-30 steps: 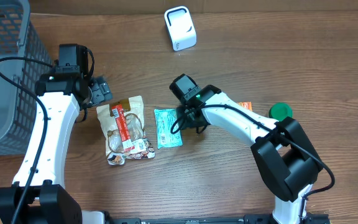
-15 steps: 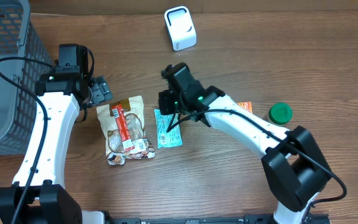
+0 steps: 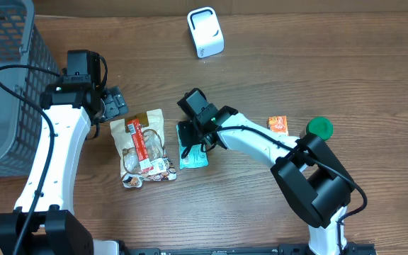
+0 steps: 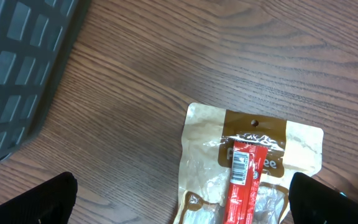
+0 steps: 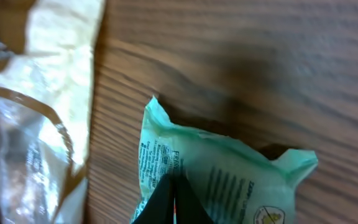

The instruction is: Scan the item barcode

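My right claw is pressed together, tips on the green packet lying on the desk beside the snack bag; my left claw hangs spread above that bag

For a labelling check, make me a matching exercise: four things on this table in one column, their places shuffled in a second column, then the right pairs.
Things
1. white scanner
2. green cap
3. grey basket
4. teal packet

Places
A. at the table's left edge
B. under the tips of the right tool
C. on the right, beside the orange packet
D. at the far edge, near the middle

Pairs: 1-D, 2-C, 3-A, 4-B
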